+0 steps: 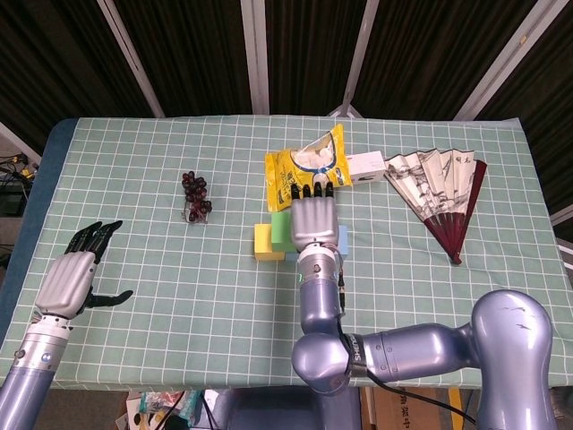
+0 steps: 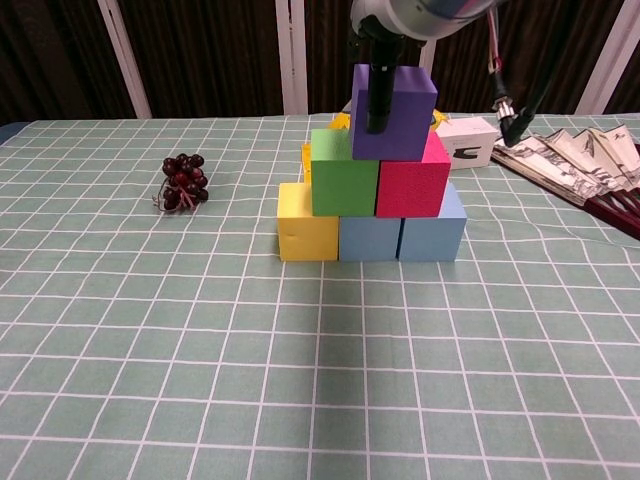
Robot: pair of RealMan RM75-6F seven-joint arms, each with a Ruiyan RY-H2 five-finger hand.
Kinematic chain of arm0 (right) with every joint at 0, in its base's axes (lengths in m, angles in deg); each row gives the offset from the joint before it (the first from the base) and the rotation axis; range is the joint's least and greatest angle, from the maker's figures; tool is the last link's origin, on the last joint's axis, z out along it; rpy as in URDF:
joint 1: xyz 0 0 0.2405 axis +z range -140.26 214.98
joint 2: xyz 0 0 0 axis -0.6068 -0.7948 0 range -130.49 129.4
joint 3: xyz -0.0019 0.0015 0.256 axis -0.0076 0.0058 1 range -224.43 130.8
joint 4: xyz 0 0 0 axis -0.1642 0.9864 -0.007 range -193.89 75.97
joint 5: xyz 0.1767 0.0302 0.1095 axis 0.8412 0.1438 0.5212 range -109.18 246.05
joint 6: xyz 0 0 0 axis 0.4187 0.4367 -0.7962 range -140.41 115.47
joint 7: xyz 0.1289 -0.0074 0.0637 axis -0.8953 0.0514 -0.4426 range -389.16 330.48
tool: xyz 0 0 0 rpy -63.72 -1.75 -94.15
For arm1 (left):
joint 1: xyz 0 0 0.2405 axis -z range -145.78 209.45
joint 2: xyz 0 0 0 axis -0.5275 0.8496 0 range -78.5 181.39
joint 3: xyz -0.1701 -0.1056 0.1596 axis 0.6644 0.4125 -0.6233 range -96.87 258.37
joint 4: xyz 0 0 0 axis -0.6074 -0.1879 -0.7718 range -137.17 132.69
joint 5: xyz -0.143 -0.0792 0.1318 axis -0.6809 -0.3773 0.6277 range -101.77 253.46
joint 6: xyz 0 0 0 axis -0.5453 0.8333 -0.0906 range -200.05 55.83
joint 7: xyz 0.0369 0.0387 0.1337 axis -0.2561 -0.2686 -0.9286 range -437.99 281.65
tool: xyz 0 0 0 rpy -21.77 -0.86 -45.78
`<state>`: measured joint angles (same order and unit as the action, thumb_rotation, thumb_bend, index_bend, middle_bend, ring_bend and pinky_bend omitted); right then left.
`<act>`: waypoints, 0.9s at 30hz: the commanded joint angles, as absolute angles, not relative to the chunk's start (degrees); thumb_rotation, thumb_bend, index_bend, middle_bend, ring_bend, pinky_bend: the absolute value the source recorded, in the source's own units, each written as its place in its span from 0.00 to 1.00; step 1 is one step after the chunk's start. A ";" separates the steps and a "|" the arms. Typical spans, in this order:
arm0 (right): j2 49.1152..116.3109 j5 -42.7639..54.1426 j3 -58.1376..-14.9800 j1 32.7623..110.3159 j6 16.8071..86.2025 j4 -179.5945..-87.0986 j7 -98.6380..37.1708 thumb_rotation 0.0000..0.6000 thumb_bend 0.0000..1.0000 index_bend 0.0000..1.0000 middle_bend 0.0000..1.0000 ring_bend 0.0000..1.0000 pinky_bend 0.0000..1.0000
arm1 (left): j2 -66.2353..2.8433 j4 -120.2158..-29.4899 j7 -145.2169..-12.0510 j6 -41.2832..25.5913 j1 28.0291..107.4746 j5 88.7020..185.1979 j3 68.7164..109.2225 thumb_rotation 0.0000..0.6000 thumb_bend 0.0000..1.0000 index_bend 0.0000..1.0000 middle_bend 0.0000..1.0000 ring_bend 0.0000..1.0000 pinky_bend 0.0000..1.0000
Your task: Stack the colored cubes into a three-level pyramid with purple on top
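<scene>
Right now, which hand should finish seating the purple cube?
Right. The right hand is already over the stack, a finger down the purple cube's front, above the green cube and red cube. The left hand sits open, far off.

- You are working over a table (image 2: 120, 330) that is wearing a matt green cloth with a white grid.
- The purple cube (image 2: 395, 112) and the other cubes are showing a dull, smooth, foam-like finish.
- Your right hand (image 1: 313, 221) and left hand (image 1: 70, 279) are gleaming as brushed silvery metal, with black fingertips (image 1: 94, 233).
- The snack bag (image 1: 303, 167) is shining as glossy yellow plastic film.
- The fan (image 1: 445, 196) is looking like matt printed paper on dark red ribs.
- The grapes (image 2: 182, 178) are glinting, dark and smooth.
</scene>
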<state>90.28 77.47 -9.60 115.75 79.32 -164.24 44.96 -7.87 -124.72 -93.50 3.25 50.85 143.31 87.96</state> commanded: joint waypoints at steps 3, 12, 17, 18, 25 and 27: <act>89.88 77.24 -9.84 115.57 79.19 -164.80 44.73 1.00 0.31 0.00 0.03 0.00 0.00 | -7.83 -124.80 -93.48 3.36 50.83 143.26 88.01 1.00 0.10 0.00 0.08 0.01 0.00; 87.82 77.37 -10.20 114.64 81.02 -169.43 44.66 1.00 0.31 0.00 0.00 0.00 0.00 | -7.67 -124.60 -93.25 3.88 50.74 143.14 88.37 1.00 0.10 0.00 0.08 0.01 0.00; 84.96 77.64 -10.26 112.85 83.59 -175.99 44.05 1.00 0.30 0.00 0.00 0.00 0.00 | -7.35 -125.01 -93.23 4.42 50.52 143.96 88.38 1.00 0.10 0.00 0.08 0.01 0.00; 84.31 77.74 -10.30 112.42 84.15 -177.42 43.96 1.00 0.30 0.00 0.00 0.00 0.00 | -7.31 -125.11 -93.26 4.50 50.47 144.14 88.33 1.00 0.10 0.00 0.08 0.01 0.00; 77.44 75.73 -13.30 106.86 88.95 -189.61 41.86 1.00 0.30 0.00 0.00 0.00 0.00 | -7.37 -125.68 -93.76 5.37 50.05 146.32 87.83 1.00 0.10 0.00 0.08 0.01 0.00; 75.07 72.50 -15.82 104.27 89.39 -192.20 40.29 1.00 0.30 0.00 0.00 0.00 0.00 | -7.61 -125.55 -93.99 5.77 49.85 147.02 87.64 1.00 0.10 0.00 0.08 0.01 0.00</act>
<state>78.23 75.74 -12.99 107.47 87.75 -188.93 42.16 -7.49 -125.59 -93.85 5.58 49.97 146.79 87.76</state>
